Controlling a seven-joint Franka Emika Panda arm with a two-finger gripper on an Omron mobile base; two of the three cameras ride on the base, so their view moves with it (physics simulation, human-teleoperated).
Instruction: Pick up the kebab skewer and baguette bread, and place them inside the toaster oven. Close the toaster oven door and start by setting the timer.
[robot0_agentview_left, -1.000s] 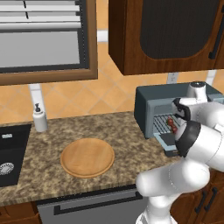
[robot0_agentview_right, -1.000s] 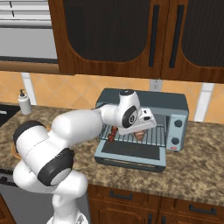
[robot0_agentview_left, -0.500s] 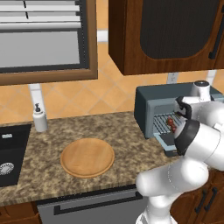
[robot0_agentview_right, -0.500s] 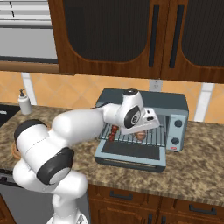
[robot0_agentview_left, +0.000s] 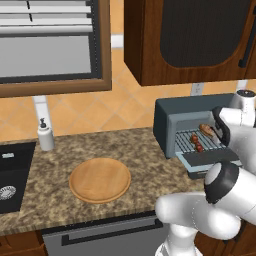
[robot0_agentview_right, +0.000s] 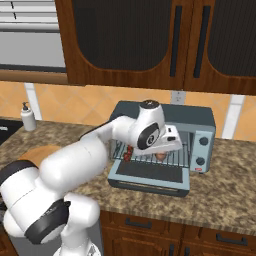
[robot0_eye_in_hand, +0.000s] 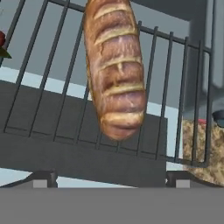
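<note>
Golden-brown baguette bread on wire rack, beyond spread, empty jaws

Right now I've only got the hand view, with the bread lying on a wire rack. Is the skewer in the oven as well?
Observer: Yes, the kebab skewer lies beside the baguette bread inside the toaster oven.
Operator: And where's the door?
Observer: The toaster oven door is dropped flat open in front of the oven.
</note>
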